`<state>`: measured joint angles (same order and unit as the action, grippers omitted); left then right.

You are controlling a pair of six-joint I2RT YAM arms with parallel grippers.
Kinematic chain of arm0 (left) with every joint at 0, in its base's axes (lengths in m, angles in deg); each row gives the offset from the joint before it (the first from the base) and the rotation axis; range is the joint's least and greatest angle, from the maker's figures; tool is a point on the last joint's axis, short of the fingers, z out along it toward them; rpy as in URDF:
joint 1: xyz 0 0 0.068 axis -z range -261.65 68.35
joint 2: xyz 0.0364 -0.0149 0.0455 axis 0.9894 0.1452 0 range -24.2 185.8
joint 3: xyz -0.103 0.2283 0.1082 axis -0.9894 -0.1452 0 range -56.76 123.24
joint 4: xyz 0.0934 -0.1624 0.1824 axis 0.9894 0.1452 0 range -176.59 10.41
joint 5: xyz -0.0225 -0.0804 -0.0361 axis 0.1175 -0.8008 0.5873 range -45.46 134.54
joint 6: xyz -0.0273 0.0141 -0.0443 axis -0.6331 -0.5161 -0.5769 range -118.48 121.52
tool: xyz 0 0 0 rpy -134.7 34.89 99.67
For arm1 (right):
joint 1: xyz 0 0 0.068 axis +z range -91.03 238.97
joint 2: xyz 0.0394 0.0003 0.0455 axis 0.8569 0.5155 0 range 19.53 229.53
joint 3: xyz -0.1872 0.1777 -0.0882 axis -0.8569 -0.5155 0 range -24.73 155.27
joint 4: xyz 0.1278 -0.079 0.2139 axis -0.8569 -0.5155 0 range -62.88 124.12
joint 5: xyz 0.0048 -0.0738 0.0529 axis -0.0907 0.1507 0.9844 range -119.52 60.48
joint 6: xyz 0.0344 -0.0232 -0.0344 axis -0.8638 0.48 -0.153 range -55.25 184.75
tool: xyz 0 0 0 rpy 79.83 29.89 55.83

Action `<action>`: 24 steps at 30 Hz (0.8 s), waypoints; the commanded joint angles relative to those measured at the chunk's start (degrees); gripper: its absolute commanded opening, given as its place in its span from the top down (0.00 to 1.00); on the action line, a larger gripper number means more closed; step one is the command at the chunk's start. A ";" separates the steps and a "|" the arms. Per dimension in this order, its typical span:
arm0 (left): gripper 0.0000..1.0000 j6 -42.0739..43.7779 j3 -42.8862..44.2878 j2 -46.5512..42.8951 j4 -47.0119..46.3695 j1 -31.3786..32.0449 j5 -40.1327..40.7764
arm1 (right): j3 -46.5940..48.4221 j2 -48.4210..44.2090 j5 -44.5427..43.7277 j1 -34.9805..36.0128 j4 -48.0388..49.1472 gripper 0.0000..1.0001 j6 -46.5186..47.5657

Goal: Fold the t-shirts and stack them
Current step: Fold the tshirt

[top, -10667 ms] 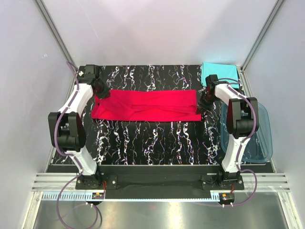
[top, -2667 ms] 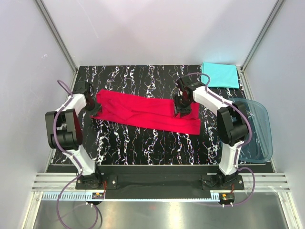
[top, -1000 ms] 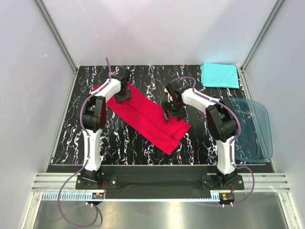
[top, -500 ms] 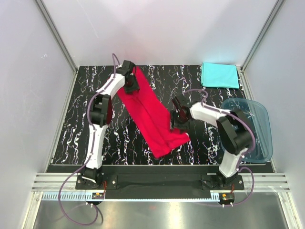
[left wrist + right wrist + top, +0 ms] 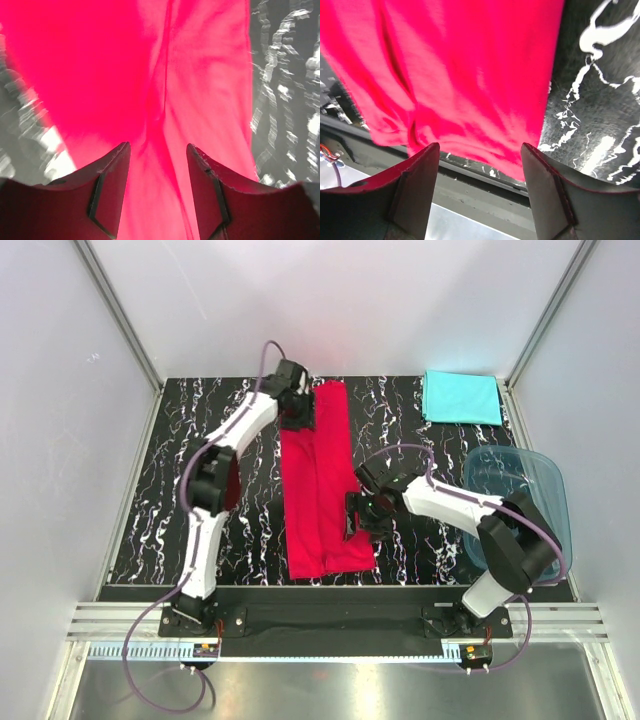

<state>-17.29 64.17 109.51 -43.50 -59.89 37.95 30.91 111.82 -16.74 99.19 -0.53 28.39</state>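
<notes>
While red t-shirt lies as long folded strip | left end effector half-open | right end effector wide | both empty

A translucent blue tub sits well right of the right fingers; black white-veined tabletop lies beneath and beside them.

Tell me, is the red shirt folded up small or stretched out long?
Stretched out long: the red shirt lies as a narrow strip, sides folded in lengthwise.
</notes>
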 commanded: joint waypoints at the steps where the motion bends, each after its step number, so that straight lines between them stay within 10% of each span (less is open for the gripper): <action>1: 0.46 -0.60 -4.60 -18.11 0.84 -1.54 4.56 | 3.51 -4.13 -3.38 -0.15 -3.40 0.27 4.54; 14: 0.54 -23.61 -80.34 -67.69 -14.95 1.88 -10.53 | -4.48 -6.33 15.43 5.21 12.84 0.56 -1.42; 24: 0.53 -32.78 -96.84 -69.91 -28.74 6.72 -15.37 | -4.66 0.26 17.29 12.33 20.33 0.56 -5.91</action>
<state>-46.14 -31.37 40.33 -61.58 -53.36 26.14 24.97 110.75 0.17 110.36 16.52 24.43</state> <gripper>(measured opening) 0.478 0.436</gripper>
